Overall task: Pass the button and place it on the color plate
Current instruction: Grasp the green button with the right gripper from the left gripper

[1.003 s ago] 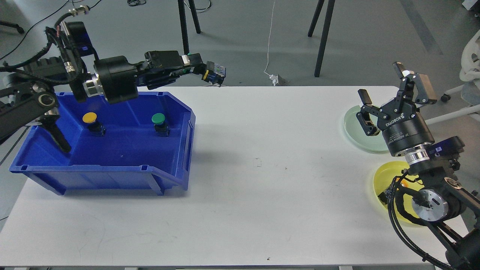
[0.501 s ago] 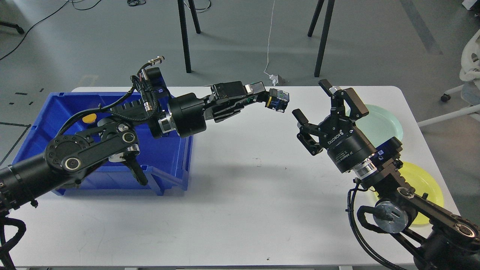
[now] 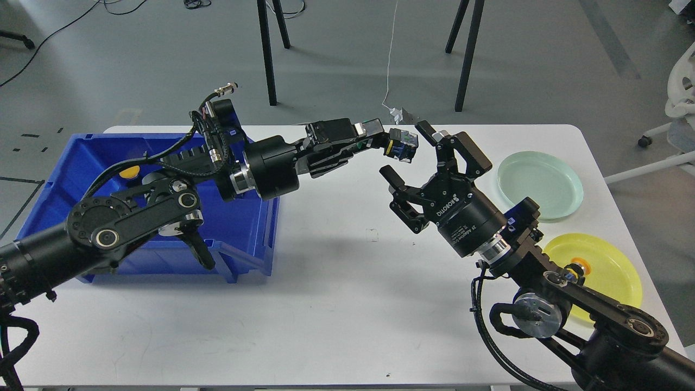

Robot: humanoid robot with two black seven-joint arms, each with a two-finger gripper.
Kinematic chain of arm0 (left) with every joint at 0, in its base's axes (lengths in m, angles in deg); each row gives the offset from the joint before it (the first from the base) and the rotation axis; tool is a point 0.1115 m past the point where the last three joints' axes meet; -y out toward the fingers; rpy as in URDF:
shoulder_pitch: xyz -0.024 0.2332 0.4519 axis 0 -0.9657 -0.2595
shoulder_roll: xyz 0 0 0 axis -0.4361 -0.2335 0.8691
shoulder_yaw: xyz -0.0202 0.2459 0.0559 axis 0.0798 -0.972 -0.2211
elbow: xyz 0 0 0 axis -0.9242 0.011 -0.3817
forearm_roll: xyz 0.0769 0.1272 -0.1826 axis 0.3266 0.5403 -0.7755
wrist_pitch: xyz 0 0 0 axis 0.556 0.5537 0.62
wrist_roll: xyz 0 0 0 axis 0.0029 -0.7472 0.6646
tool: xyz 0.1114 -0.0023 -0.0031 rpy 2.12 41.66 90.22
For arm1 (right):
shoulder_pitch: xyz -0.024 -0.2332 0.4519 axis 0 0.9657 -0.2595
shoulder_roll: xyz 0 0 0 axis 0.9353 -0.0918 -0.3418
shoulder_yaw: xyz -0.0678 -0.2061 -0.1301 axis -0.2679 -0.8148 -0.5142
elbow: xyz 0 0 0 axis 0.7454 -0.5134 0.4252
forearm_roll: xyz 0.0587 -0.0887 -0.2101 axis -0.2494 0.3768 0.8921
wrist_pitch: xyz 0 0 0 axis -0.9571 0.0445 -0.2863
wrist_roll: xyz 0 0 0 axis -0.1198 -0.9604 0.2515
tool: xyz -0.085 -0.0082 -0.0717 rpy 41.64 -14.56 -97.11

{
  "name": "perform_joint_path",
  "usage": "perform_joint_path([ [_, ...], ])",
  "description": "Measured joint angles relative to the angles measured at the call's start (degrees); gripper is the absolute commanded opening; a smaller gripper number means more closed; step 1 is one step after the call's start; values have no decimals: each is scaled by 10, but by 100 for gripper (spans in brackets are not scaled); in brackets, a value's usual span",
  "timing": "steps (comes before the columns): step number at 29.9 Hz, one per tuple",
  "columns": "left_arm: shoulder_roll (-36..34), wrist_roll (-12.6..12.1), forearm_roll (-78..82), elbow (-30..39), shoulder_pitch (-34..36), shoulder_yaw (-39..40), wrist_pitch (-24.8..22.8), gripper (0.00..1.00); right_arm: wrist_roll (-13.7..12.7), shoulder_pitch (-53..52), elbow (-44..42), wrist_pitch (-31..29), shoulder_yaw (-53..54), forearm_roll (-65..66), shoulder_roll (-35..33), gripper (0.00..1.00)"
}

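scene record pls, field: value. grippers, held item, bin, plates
left gripper: shut on the button, held out above the table
button: blue-black body, in the air, just left of the right gripper
right gripper: open, fingers spread beside the button, not yet closed on it
blue bin: table left; yellow button inside, mostly hidden by the arm
green plate: empty
yellow plate: holds a small orange-topped item
handover: not done

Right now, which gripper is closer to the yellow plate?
Right. The right gripper hangs over mid-table, left of the yellow plate; the left gripper, holding the button, is slightly farther left.
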Motion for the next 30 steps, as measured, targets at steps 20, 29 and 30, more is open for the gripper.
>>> perform_joint_path([
  [20, 0, 0, 0, -1, -1, 0, 0, 24, 0, -9, -14, 12, -2, 0, 1, 28],
  [29, 0, 0, 0, -1, -1, 0, 4, 29, 0, -9, -13, 21, -4, 7, -1, 2],
  [30, 0, 0, 0, -1, -1, 0, 5, 33, 0, -9, -13, 24, -4, 7, -1, 2],
])
